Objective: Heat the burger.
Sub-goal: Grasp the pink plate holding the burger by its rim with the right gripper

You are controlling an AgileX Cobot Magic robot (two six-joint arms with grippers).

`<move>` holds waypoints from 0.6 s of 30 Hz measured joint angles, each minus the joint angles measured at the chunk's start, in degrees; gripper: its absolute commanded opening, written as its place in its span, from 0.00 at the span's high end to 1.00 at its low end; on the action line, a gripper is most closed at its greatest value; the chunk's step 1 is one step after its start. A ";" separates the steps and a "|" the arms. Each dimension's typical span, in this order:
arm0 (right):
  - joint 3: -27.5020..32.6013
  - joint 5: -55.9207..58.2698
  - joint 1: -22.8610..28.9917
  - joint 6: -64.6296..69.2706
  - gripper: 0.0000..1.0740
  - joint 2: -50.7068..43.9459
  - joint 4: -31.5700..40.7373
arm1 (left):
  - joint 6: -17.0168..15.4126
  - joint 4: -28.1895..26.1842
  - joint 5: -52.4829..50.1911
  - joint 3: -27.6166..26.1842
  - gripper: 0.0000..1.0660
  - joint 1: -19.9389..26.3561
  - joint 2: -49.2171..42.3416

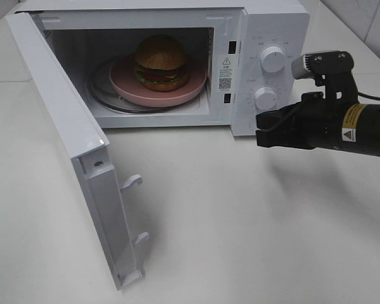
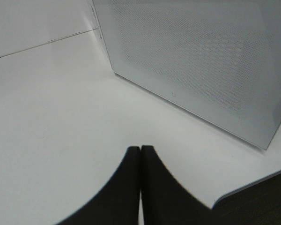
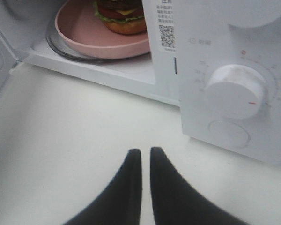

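The burger (image 1: 160,62) with its browned bun sits on a pink plate (image 1: 130,85) on the glass turntable inside the open white microwave (image 1: 275,22). The right wrist view shows the burger's lower part (image 3: 124,18) on the plate (image 3: 84,37). My right gripper (image 1: 259,130) is shut and empty, hovering in front of the control panel, just below the lower knob (image 1: 265,98). My left gripper (image 2: 140,150) is shut and empty, high over the table, facing the outer face of the open door (image 2: 201,61). It is out of the exterior high view.
The microwave door (image 1: 63,107) stands swung wide open to the left, reaching toward the table's front. The upper knob (image 1: 273,59) is on the panel. In the right wrist view a knob (image 3: 234,89) sits above a round button (image 3: 228,132). The table's edge (image 2: 253,187) lies near my left gripper.
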 measured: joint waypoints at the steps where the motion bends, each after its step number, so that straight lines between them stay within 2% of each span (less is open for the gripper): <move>1: 0.00 0.00 0.00 0.00 0.93 0.00 0.00 | 0.00 0.00 0.00 0.00 1.00 0.00 0.00; 3: 0.06 2.81 0.00 0.11 0.92 -1.43 -0.63 | 0.00 0.00 0.00 0.00 1.00 0.00 0.00; 5: 0.06 13.24 0.00 1.15 0.92 -6.30 -2.35 | 0.00 0.00 0.00 0.00 1.00 0.00 0.00; 8: -0.11 15.36 0.00 1.55 0.91 -7.05 -2.64 | 0.00 0.00 0.00 0.00 1.00 0.00 0.00; 10: -1.15 24.58 0.00 2.41 0.91 -9.45 -3.09 | 0.00 0.00 0.00 0.00 1.00 0.00 0.00; 14: -2.46 32.83 0.00 3.44 0.91 -10.03 -3.09 | 0.00 0.00 0.00 0.00 1.00 0.00 0.00; 16: -3.78 41.77 0.00 3.61 0.90 -10.20 -0.74 | 0.00 0.00 0.00 0.00 1.00 0.00 0.00; 18: -4.35 44.18 0.00 3.44 0.90 -10.26 0.97 | 0.00 0.00 0.00 0.00 1.00 0.00 0.00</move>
